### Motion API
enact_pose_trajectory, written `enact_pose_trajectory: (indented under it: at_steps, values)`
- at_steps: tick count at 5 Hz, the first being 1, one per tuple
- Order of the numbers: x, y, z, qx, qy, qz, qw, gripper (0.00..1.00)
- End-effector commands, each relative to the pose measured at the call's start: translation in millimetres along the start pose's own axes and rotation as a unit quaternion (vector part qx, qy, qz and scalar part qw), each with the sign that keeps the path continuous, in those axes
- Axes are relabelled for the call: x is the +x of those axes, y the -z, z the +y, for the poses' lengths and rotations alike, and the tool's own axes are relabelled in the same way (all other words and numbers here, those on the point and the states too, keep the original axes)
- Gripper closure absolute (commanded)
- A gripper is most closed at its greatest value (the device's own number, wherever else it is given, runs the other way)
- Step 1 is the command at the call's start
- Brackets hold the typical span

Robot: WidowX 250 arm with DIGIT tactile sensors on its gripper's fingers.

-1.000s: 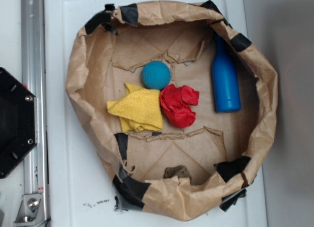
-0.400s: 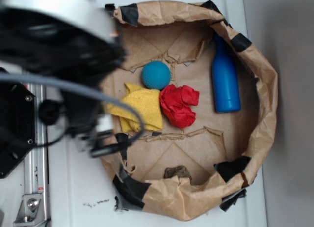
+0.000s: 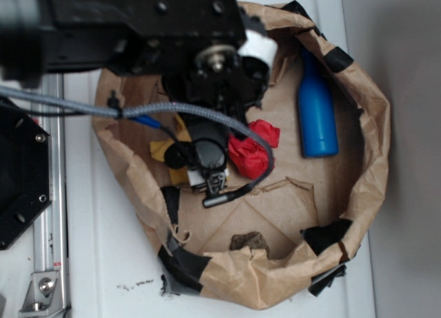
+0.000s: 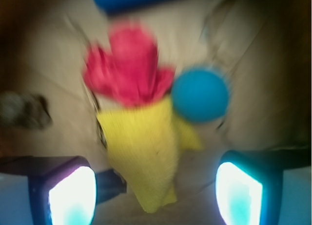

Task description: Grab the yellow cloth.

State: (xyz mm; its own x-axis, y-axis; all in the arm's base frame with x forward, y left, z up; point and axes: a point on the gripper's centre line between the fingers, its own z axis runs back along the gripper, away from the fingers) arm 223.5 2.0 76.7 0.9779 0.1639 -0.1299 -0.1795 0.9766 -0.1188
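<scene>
Black arm over the paper basin (image 3: 365, 118), gripper (image 4: 155, 196) wide above the yellow cloth (image 4: 141, 157).

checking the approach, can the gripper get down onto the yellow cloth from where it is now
Probably yes. In the wrist view the yellow cloth lies between the open gripper fingers with nothing over it, though the red cloth and teal ball crowd its far end.

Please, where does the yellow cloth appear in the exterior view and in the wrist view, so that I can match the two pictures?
Exterior: the yellow cloth shows only as scraps left of centre, mostly hidden under the arm.
Wrist: it fills the lower centre, between the two fingers of the open gripper, blurred.
Shared landmark: the red cloth lies right beside it in both views.
</scene>
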Motion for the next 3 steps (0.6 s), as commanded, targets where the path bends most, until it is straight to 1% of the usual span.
enact_pose_trajectory:
  at_steps: [1,2,3]
  values:
    - [-14,44,-8,0.042,0.056,-0.021,0.997,0.00]
    - [7,53,10,0.063,0.061,-0.029,0.996,0.24]
    - [14,52,15,0.072,0.052,-0.036,0.995,1.00]
